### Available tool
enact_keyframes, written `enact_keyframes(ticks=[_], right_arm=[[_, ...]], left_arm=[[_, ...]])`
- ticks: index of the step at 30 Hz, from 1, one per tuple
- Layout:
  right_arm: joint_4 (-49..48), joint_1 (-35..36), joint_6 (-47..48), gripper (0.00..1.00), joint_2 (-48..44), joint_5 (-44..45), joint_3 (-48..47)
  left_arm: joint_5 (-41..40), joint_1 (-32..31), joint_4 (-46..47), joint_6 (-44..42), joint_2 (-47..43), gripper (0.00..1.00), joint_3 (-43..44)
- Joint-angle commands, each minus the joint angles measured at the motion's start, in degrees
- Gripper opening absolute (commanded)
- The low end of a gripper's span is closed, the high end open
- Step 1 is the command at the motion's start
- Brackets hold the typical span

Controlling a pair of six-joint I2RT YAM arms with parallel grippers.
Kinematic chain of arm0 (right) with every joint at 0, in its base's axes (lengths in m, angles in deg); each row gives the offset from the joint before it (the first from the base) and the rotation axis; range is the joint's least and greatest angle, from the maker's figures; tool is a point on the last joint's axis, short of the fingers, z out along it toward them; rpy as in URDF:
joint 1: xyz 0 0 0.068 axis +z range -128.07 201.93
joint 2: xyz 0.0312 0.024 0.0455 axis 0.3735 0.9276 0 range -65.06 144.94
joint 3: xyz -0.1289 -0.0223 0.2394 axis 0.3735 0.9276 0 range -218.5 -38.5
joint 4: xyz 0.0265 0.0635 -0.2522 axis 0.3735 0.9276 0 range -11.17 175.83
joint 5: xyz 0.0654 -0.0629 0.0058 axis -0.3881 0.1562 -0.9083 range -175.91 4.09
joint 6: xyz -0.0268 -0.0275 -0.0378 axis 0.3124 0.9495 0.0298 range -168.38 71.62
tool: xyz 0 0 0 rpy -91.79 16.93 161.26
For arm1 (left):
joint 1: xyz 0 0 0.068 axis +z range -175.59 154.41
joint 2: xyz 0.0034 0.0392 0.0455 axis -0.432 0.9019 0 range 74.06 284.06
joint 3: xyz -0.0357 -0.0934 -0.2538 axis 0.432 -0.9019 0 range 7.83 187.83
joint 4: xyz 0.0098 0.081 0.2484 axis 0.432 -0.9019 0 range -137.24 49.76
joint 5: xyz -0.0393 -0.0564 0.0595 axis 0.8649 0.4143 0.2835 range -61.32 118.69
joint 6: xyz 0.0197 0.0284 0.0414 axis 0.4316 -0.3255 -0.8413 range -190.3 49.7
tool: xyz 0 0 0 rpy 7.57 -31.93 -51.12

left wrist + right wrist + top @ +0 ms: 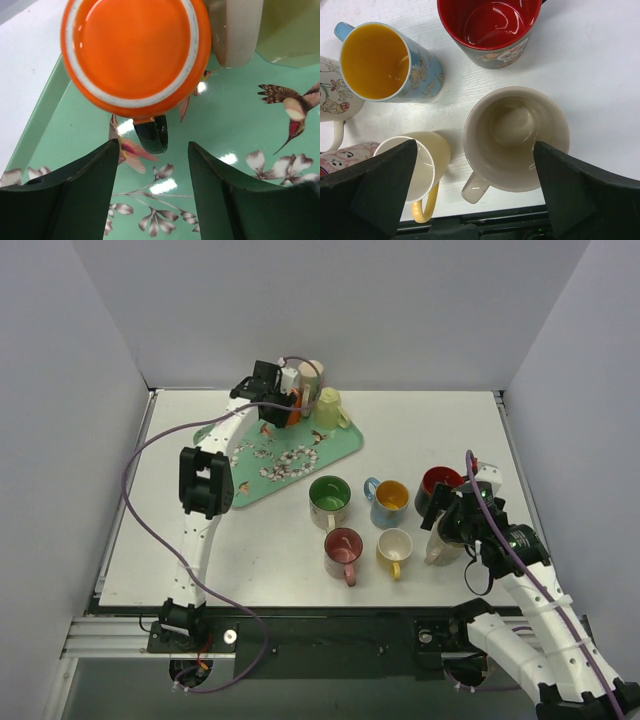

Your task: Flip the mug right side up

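Setting: robotics lab cell. My white table (430, 430), plain partition walls (320, 310) on three sides, aluminium mounting rail (108, 638) along the bottom edge, purple cable (127, 490) at left.

Orange mug (135, 55): inverted on the green floral tray (240, 150), far left. Base faced up, glossy, with a pale ring round it; dark handle. Beige mug (516, 137): upright on the tabletop (600, 100), near right, empty.
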Motion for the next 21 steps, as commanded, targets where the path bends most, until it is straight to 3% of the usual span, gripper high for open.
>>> enact_keyframes(ticks=[1,8,10,11,12,16,21], right_arm=[[2.0,0.5,0.5,0.96,-0.5,1.6,-2.8],[2.3,0.7,0.4,0.96,-1.9,1.3,-2.6],[2.5,0.7,0.2,0.96,-2.4,1.2,-2.7],[2.5,0.7,0.1,0.96,-2.6,1.1,-2.7],[2.5,0.7,0.2,0.96,-2.7,1.0,-2.6],[2.6,1.3,-0.1,0.96,-2.6,0.1,-2.9],[2.6,6.3,-0.3,0.96,-3.1,1.9,-6.1]], left_arm=[[-1.4,-0.1,4.3,0.7,2.1,0.62,3.6],[-2.6,-0.1,5.0,2.2,4.9,0.32,5.8],[-2.4,0.0,4.4,2.9,4.2,0.18,5.4],[-2.9,0.1,4.2,3.5,3.1,0.05,5.1],[-3.6,0.3,4.4,4.0,2.2,0.00,3.7],[-3.7,1.8,3.9,7.8,-4.2,0.00,-2.3],[7.6,4.3,1.3,11.6,-16.5,0.00,-11.3]])
